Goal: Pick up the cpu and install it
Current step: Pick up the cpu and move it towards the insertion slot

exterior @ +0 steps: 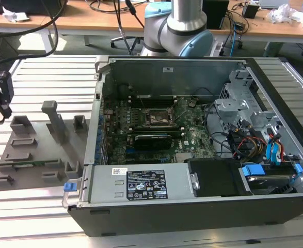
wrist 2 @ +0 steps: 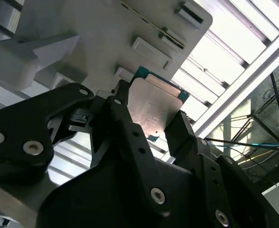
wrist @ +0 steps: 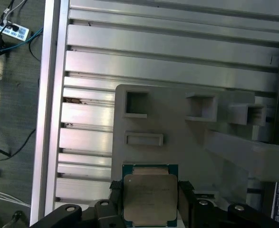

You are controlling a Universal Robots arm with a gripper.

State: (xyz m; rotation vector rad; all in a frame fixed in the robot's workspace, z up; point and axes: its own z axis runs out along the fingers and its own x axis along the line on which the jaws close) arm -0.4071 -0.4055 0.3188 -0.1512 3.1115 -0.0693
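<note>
The gripper (wrist 2: pixel 150 108) is clenched on the cpu (wrist 2: pixel 154 113). One black finger (wrist 2: pixel 122 118) presses against one edge of the chip and the opposite finger (wrist 2: pixel 182 130) presses against the facing edge. In both wrist views the pale metal top of the cpu (wrist: pixel 150 198) faces toward the gripper body, with a thin green border showing around it.

The cpu sits over the end of a grey holder plate (wrist: pixel 177 152) that carries several raised rectangular pockets and blocks. The chip is held clear of this plate.

In the exterior view the gripper (exterior: pixel 0 98) is at the exterior view's left, above the far end of the holder plate (exterior: pixel 32 155). The plate lies on a slatted metal table (exterior: pixel 48 67).

An open computer case (exterior: pixel 192 212) lies on the table, just beside the plate on the exterior view's right. Inside it are the green motherboard (exterior: pixel 192 137), a square socket frame (exterior: pixel 159 118) near the board's middle, and a grey power supply (exterior: pixel 141 183) along the near wall. The gripper and cpu are well apart from the socket frame.
</note>
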